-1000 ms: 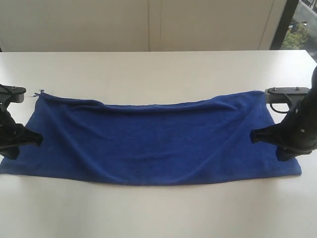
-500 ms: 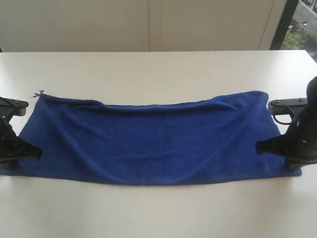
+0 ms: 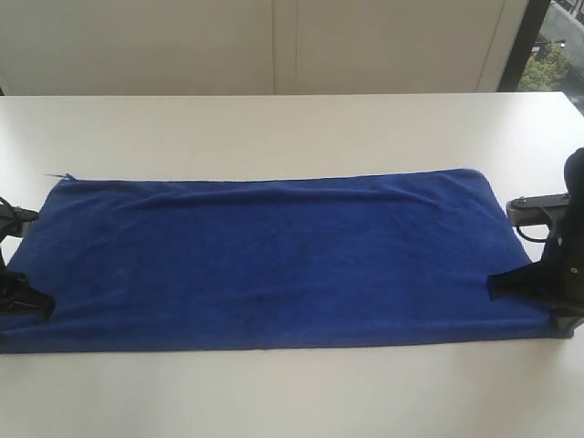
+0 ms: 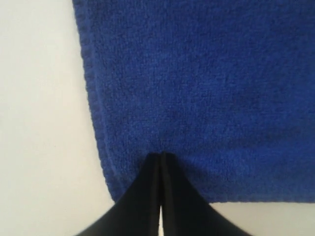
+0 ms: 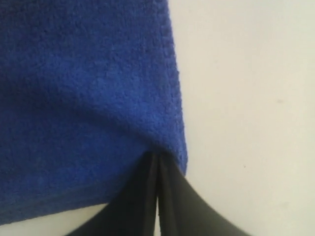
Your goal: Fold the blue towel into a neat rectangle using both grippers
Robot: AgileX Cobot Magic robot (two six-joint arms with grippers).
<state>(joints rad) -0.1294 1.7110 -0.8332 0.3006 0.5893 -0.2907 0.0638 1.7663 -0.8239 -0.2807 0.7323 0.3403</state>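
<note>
Exterior view: far edge, sagging a second ago, now drawn straight. Towel (image 3: pixel 274 260) stretched flat between the fingers, ready for folding. Left fingers (image 4: pixel 147 196) and right fingers (image 5: pixel 142 196) clamped together on its end corners. Short hems just beside each grip. Bare table (image 3: pixel 274 128) well ahead of both, open for carrying the corners across.
</note>
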